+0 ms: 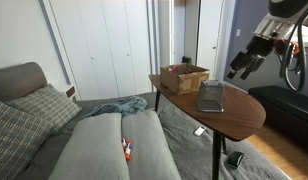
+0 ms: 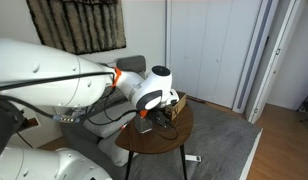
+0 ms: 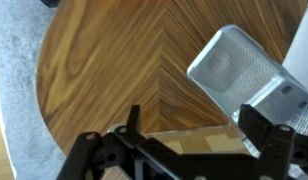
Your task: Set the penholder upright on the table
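The penholder (image 1: 211, 96) is seen lying on its side near the middle of the bench (image 1: 246, 116), just beside the brown box (image 1: 184, 77) and apart from it. The hand (image 1: 238, 68) is held in the air above the bench, close to the penholder, with its fingers spread and nothing gripped between them. Only 1 arm is present, so the reach falls to it alone. In the wrist view the penholder (image 3: 239, 70) is found ahead of the hand (image 3: 199, 135) and off to the right of its centre line, so that the gap between the fingers (image 3: 266, 130) is aimed at bare wood, not at the cup. The cup's long axis is laid flat on the bench and, in that view, runs on a slant from upper left to lower right, with a rounded end at the upper left and a brighter band at the lower right. Which end is the mouth cannot be told from these frames. It is judged that the hand must be brought down and shifted rightward, with its jaws set across that slanted axis, before the cup can be tipped onto its base.
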